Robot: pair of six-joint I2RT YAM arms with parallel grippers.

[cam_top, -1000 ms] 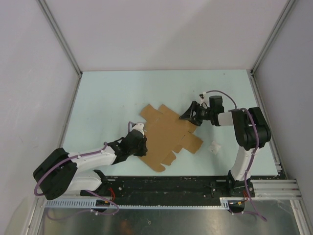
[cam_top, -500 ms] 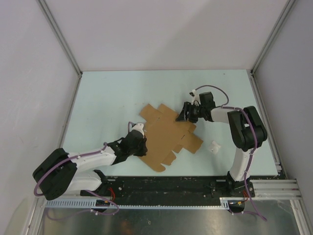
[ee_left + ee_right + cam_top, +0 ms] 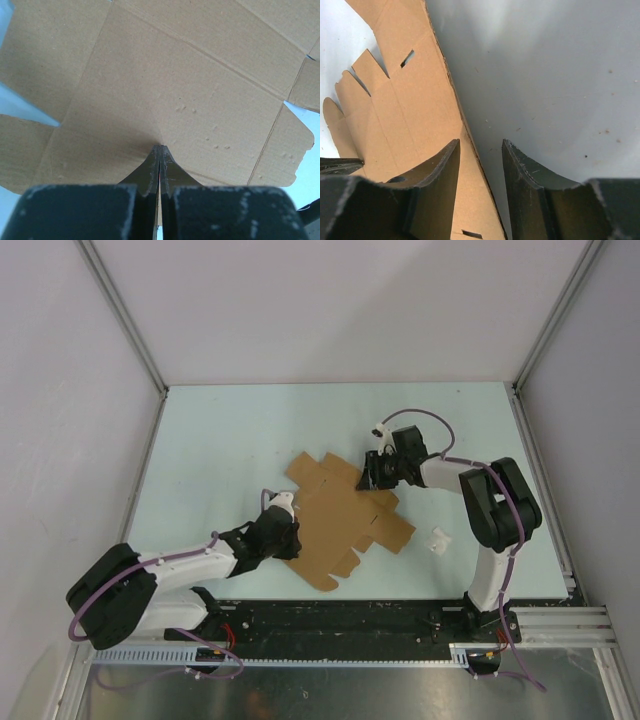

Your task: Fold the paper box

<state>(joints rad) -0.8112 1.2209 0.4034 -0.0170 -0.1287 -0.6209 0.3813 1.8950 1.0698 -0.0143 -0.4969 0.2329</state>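
The paper box is a flat brown die-cut cardboard sheet lying mid-table, and it fills the left wrist view. My left gripper is shut, its joined tips pressing down on the sheet near its left edge, with nothing between them. My right gripper is open at the sheet's far right edge. In the right wrist view the cardboard has its edge running between the two fingertips. One finger is over the cardboard, the other over bare table.
A small white wad of paper lies on the pale blue table to the right of the sheet. Grey walls and metal frame rails enclose the table on three sides.
The right gripper has moved left onto the sheet's far right edge, and its jaws have narrowed. The left arm and the sheet have stayed put.
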